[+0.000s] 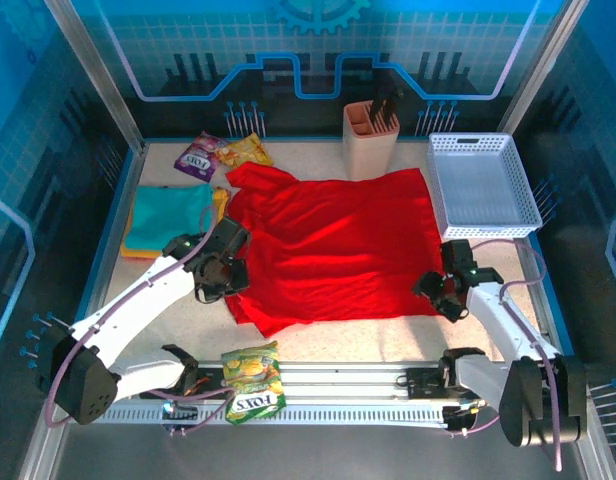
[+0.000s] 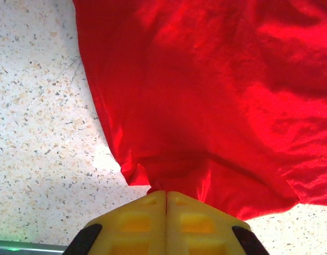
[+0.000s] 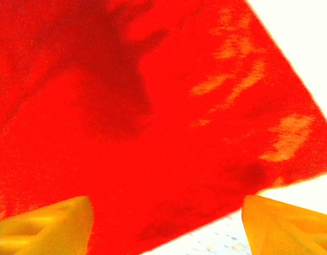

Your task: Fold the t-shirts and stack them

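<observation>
The left end effector [image 2: 166, 195] is clamped on a bunched fold at the left near hem of the red t-shirt [image 1: 333, 240]. The right end effector [image 3: 166, 228] stands wide, straddling the shirt's right near corner. The shirt lies spread and wrinkled across the middle of the worktop [image 1: 348, 335]. At the left edge, a folded teal t-shirt [image 1: 168, 215] rests on an orange-yellow t-shirt [image 1: 221, 203].

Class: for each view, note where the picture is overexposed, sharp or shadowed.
Right wrist: the table beyond the red t-shirt is blown out white; the cloth looks soft and oversaturated. Left wrist: sharp, table speckles crisp, one glare patch beside the shirt's hem. Top external: evenly lit, blue-tinted walls.
</observation>
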Controlling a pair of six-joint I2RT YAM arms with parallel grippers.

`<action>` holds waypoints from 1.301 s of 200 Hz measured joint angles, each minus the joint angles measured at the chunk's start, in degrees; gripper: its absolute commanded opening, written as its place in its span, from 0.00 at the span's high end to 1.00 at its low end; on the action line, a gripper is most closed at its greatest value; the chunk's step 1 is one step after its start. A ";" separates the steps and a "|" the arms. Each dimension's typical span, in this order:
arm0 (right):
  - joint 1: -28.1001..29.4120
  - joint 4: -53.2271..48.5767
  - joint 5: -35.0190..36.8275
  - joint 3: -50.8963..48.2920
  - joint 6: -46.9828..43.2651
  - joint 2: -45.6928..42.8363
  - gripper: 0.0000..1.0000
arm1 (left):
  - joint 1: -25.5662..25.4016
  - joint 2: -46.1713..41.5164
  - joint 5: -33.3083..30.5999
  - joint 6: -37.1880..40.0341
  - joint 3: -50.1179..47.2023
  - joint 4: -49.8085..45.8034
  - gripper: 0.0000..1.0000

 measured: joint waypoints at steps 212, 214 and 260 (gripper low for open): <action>-10.23 6.84 2.56 -4.11 1.70 3.93 0.82 | 2.64 -0.55 1.09 2.91 -1.05 3.23 1.00; -10.29 7.04 2.45 -4.11 1.70 4.09 0.83 | 2.73 -0.55 1.05 2.93 -1.05 3.21 1.00; -11.02 6.78 1.79 -3.21 0.50 5.95 1.00 | 4.57 -0.98 0.59 4.66 -1.05 2.51 1.00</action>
